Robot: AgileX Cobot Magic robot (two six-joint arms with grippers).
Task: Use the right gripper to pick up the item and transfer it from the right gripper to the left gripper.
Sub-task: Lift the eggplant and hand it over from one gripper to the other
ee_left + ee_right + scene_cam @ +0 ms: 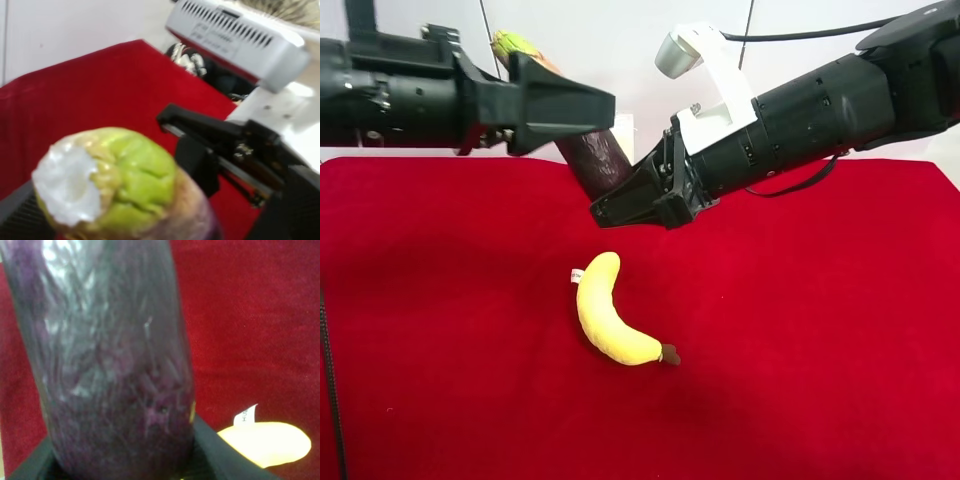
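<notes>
Right arm point(820, 105): thick matte black cylinder behind the white bracket point(725, 105), small screws on its collar.
White bracket: angular white plastic.
Camera housing point(678, 52): grey-white, slotted vents, atop the white bracket.
Cable point(800, 36): thin, black, above the white bracket.
Right gripper point(603, 212): black pointed jaws ahead of the white bracket.
Left arm point(390, 95): all black, ribbed.
Left gripper point(605, 103): black, wedge-shaped.

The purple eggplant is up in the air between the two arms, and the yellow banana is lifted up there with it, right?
Not quite. The eggplant is up in the air, but the banana is not lifted: it lies on the red cloth, touched by neither arm, as the exterior high view shows.
</notes>
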